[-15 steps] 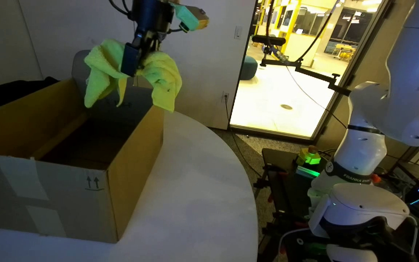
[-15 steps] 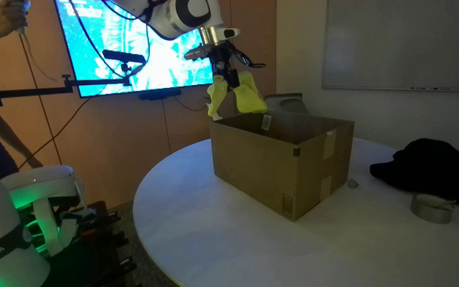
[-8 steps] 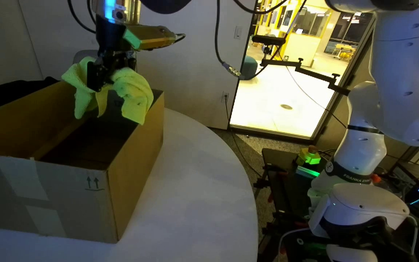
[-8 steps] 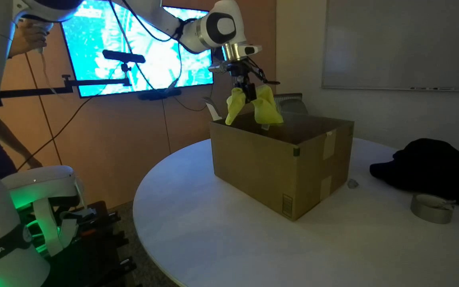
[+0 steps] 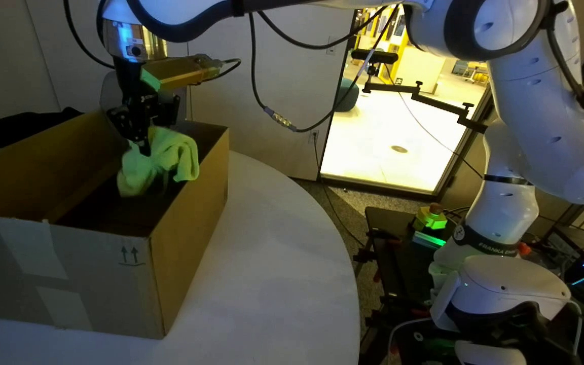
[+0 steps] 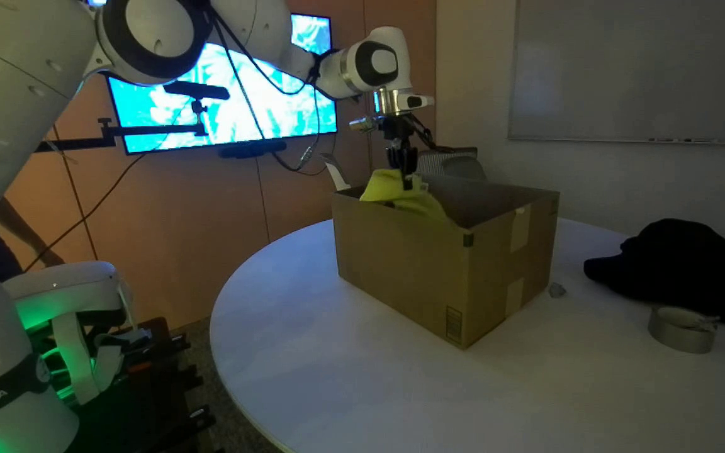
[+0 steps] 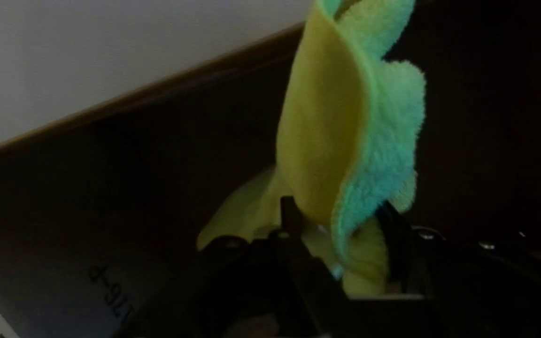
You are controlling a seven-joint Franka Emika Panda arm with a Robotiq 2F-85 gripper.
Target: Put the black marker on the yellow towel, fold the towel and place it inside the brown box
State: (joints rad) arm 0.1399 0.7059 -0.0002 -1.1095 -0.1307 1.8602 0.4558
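Towel [image 5: 159, 157] is lower than a second ago, partly inside the brown box [image 6: 400, 264]; your gripper [image 7: 336, 209], clamped on it then, now has its jaws parted around it.

Arm [image 6: 255, 31] is stretched out, elbow [image 6: 155, 38] bent, gripper [image 7: 337, 209] pointed down, fingers [image 7: 289, 211] apart, tho the wrist view's too dark to say how far.
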